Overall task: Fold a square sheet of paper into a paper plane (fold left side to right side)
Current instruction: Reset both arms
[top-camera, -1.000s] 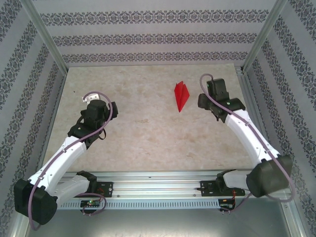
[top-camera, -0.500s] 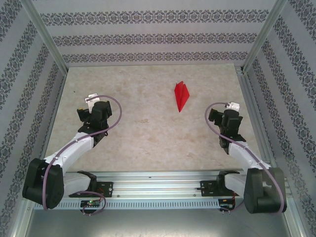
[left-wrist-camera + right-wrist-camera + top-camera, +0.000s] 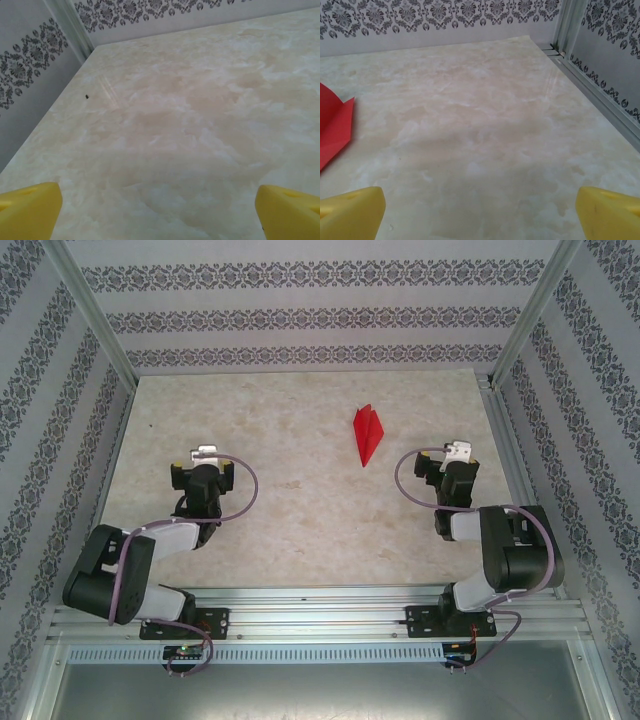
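Paper plane [image 3: 367, 436] flat on surface [image 3: 280, 420], right of centre.
You see a narrow red dart, central ridge, tip toward near edge; left pincer [image 3: 159, 212] and right pincer [image 3: 480, 212] spread.

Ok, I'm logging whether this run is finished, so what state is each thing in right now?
paper plane: folded into a pointed dart, lying free on the table, held by nothing.
left end effector: open, empty, well apart from the plane.
right end effector: open, empty, with the plane ahead to its left, not touching.
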{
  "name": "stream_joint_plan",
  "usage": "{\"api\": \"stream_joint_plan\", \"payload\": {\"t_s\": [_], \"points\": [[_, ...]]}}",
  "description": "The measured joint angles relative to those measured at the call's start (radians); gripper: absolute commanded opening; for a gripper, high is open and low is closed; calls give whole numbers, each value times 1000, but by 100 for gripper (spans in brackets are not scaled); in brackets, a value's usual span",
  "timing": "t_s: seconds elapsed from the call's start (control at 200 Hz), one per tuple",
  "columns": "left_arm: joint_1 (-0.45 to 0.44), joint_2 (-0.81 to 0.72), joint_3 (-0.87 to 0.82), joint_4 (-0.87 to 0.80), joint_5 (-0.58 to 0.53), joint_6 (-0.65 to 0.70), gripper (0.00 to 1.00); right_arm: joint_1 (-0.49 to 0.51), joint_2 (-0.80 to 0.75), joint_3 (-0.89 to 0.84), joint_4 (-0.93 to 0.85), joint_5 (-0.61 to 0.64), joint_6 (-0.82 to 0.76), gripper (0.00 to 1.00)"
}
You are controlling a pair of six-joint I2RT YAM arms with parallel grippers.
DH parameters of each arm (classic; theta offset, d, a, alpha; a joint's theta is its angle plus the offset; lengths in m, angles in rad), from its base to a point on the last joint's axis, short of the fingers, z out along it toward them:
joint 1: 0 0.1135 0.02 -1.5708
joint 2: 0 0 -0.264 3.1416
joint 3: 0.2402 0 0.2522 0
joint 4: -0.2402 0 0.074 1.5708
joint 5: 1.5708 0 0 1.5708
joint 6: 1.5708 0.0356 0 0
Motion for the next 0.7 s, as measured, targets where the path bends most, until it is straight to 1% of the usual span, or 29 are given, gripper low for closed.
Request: {"api": "stream_joint_plan", "payload": {"t_s": [0.085, 0.16, 0.255, 0.31, 0.5, 0.699], "points": [[18, 56, -29, 103, 50, 25, 100, -6, 4, -5, 48, -6, 0, 98], [35, 87, -39, 139, 93, 31, 100, -6, 4, -6, 68, -6, 0, 98], [75, 100, -61, 216, 157, 28, 100, -6, 4, -6, 92, -7, 0, 98], [98, 130, -65, 273, 174, 24, 100, -6, 4, -6, 102, -7, 0, 98], [156, 161, -28, 249, 255, 1, 100, -6, 4, -6, 111, -7, -1, 98], [161, 161, -18, 248, 296, -6, 100, -5, 4, -6, 111, -7, -14, 98]]}}
